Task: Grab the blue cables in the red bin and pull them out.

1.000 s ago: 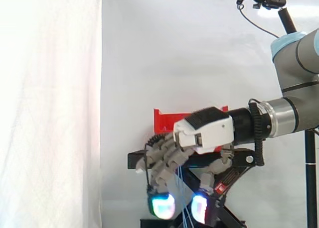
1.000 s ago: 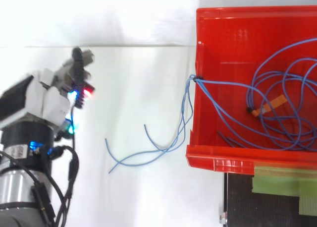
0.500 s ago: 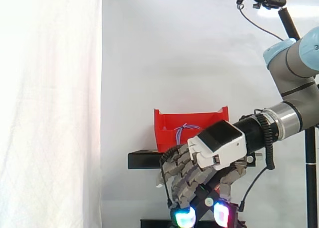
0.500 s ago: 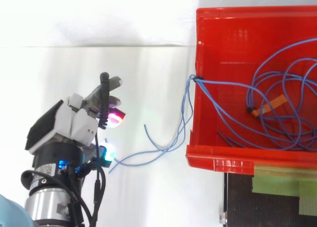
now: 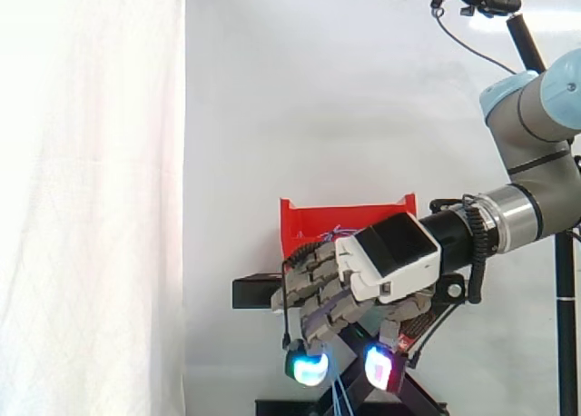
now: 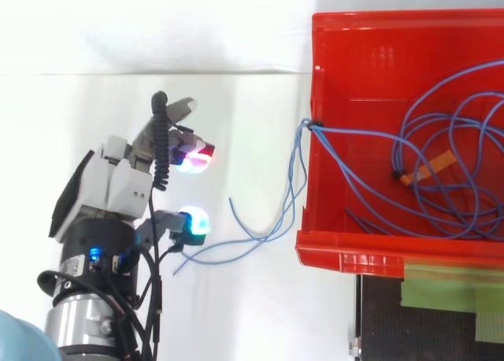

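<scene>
The red bin point(image 6: 315, 243) sits at the right of the top view, with a tangle of blue cables point(image 6: 441, 140) inside it. Several strands run over its left wall point(image 6: 295, 172) and trail outside, their loose ends point(image 6: 236, 247) lying to the left. My hand point(image 6: 118, 191) is left of those ends, pointing toward the bin, with its fingers relaxed and its thumb spread apart. The glowing fingertips point(image 6: 191, 158) stop just short of the strands, and nothing is held. In the side view the hand point(image 5: 390, 257) hangs in front of the bin point(image 5: 300, 221), and thin blue strands point(image 5: 340, 400) drop below it.
The bin rests on a black stand point(image 5: 259, 292) with green tape point(image 6: 441, 286) along its top. An orange tag point(image 6: 429, 165) lies among the cables in the bin. A white curtain fills the left side. A camera on a pole point(image 5: 490, 0) stands at the upper right.
The hand has moved right toward the bin's trailing strands, dipped low, then risen a little. Its fingertips are now spread wider. The cables have not shifted.
</scene>
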Available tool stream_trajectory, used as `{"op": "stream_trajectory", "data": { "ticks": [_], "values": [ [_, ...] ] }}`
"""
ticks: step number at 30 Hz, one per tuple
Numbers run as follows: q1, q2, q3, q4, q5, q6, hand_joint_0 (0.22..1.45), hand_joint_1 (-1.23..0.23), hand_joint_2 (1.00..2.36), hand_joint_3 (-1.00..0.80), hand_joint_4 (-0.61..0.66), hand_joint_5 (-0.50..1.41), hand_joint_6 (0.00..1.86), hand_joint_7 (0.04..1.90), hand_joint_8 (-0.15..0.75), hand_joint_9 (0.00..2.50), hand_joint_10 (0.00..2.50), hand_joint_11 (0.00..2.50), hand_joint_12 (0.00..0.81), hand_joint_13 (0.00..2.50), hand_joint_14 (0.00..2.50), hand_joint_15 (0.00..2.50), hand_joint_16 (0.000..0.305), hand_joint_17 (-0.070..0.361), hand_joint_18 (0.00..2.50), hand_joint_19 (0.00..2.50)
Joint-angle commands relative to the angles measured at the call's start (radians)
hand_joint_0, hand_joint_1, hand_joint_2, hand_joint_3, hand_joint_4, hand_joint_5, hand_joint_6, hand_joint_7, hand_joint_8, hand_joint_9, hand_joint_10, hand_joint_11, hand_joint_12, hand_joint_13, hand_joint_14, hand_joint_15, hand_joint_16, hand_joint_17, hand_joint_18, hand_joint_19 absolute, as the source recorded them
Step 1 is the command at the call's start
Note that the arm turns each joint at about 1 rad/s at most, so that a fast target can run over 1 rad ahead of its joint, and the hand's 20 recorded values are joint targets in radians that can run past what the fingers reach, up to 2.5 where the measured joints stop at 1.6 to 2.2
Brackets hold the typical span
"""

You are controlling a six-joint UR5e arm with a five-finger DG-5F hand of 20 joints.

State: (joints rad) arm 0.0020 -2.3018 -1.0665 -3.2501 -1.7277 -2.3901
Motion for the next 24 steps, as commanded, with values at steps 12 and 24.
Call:
{"op": "stream_trajectory", "data": {
  "ticks": [12, 24],
  "values": [
    [-0.010, 0.001, 0.089, -0.022, 0.005, -0.088, 0.76, -0.98, 1.00, -1.00, 0.10, 0.60, 0.00, 0.77, 0.268, 0.77, 0.02, 0.94, 0.366, 0.46, 0.01, 0.32, 0.051, 0.114, 0.39, 0.46],
    [-0.036, 0.001, 0.120, -0.016, 0.000, -0.154, 0.74, -0.95, 1.00, -1.00, 0.11, 0.60, 0.00, 0.76, 0.270, 0.77, 0.02, 0.94, 0.370, 0.46, 0.01, 0.32, 0.051, 0.116, 0.39, 0.46]
  ]
}}
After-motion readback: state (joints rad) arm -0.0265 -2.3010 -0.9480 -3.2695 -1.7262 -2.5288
